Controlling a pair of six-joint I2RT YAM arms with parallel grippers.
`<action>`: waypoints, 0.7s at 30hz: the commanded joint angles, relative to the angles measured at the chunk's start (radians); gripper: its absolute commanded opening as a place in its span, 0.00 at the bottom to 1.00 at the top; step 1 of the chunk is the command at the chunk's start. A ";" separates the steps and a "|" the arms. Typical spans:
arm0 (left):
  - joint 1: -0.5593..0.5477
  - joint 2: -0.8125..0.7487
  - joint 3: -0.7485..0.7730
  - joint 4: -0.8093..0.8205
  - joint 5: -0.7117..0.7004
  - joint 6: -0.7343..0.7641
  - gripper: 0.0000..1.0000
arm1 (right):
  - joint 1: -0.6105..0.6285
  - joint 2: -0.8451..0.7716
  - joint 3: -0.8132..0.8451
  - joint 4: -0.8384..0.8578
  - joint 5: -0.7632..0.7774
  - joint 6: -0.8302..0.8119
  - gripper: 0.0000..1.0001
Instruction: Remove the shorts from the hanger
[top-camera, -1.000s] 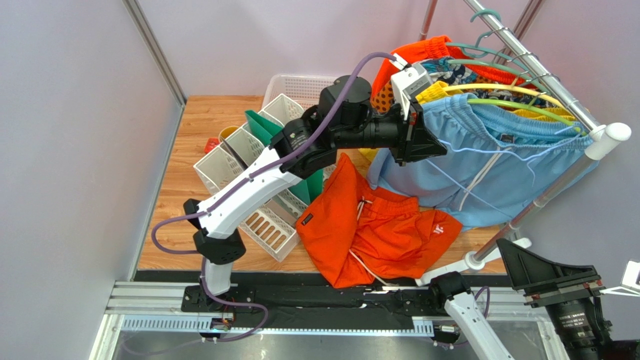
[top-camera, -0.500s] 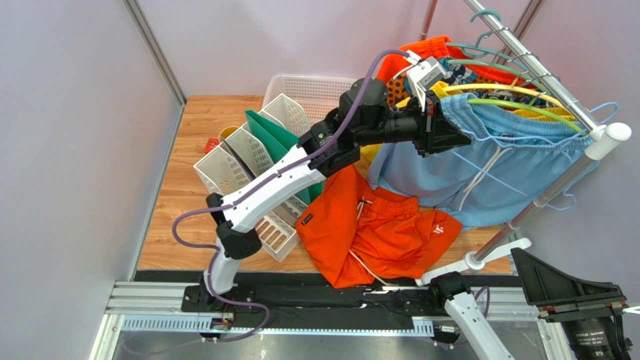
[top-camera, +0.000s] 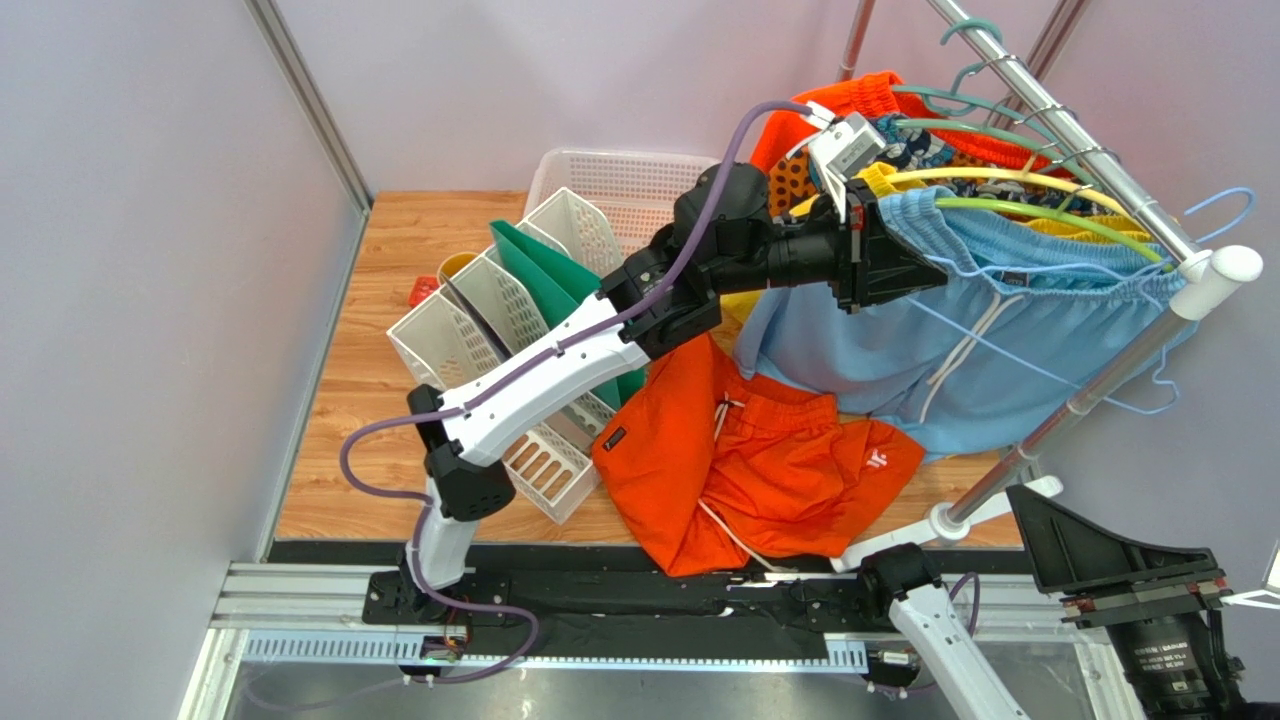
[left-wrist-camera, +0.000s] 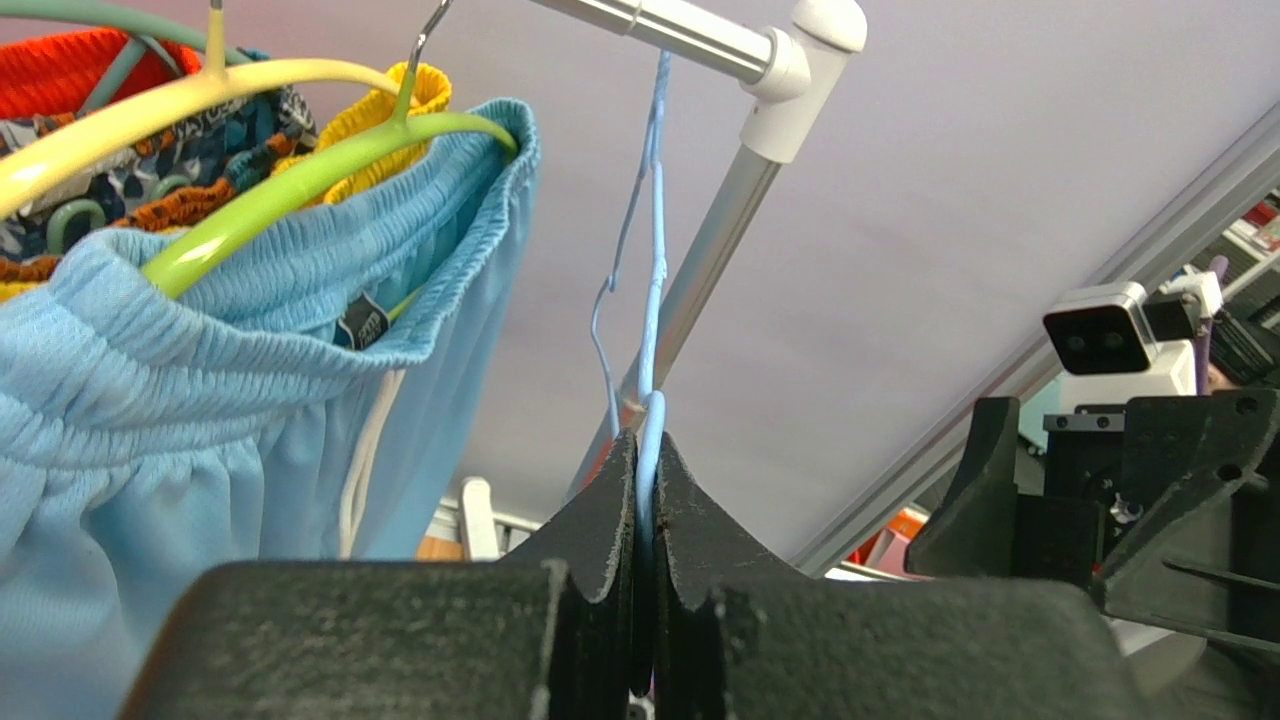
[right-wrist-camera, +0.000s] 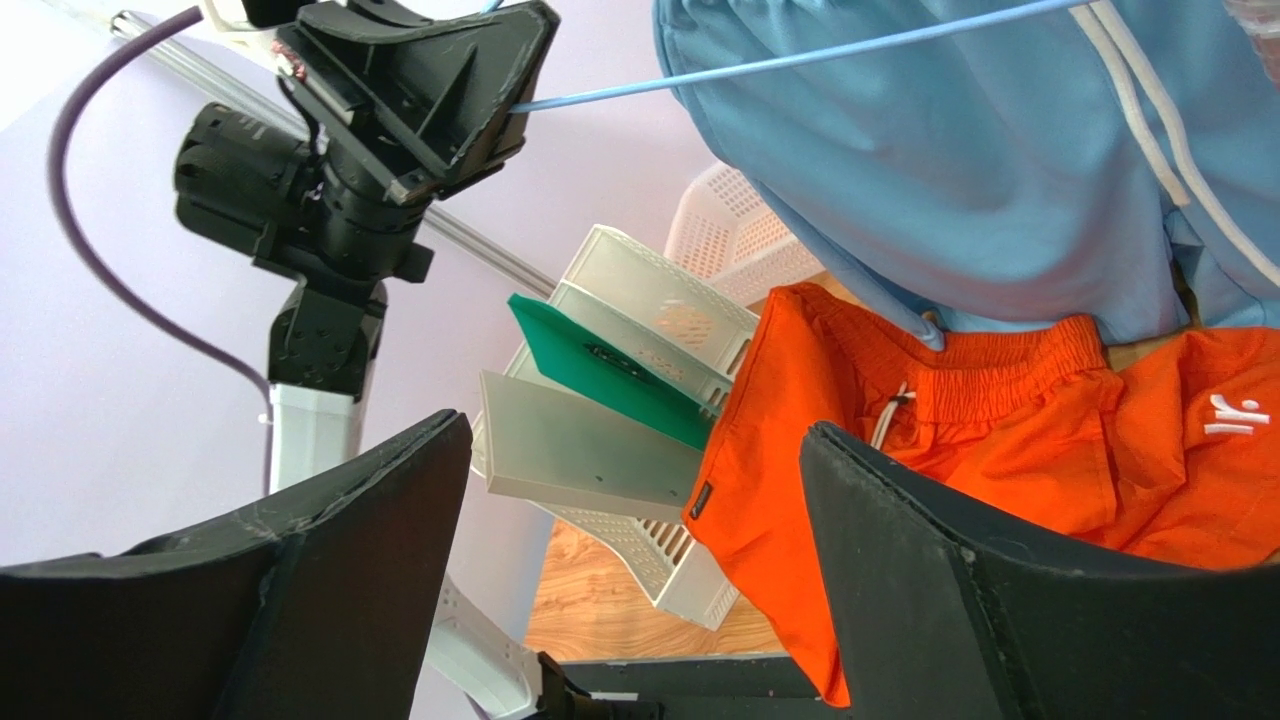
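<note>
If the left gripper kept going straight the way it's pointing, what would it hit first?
Probably the rack's slanted metal post, beyond the blue hanger the left gripper holds; depth is unclear.

The left arm (top-camera: 601, 338) has stretched to the right. A second ago its left pincer (top-camera: 941, 273) was already up at the waistband of the light blue shorts (top-camera: 887, 368); now it sits a little farther right, clamped shut on the light blue wire hanger (left-wrist-camera: 649, 420). That hanger, not seen past the rail a second ago, now sticks out beyond the rail's white end cap (top-camera: 1235, 266), a little farther than half a second ago. The arm's shoulder has turned from left to right, then eased slightly back. The right arm's wrist (top-camera: 1120, 570) has shifted slightly along the lower right edge.
</note>
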 joint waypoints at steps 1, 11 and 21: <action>-0.008 -0.111 -0.067 0.084 -0.006 0.030 0.00 | 0.006 0.008 -0.030 -0.090 0.029 -0.017 0.86; -0.022 -0.206 -0.156 0.025 -0.018 0.105 0.00 | 0.019 0.003 -0.064 -0.064 0.060 -0.018 0.86; -0.024 -0.253 -0.275 0.025 -0.046 0.088 0.00 | 0.020 -0.001 -0.090 -0.055 0.061 -0.012 0.86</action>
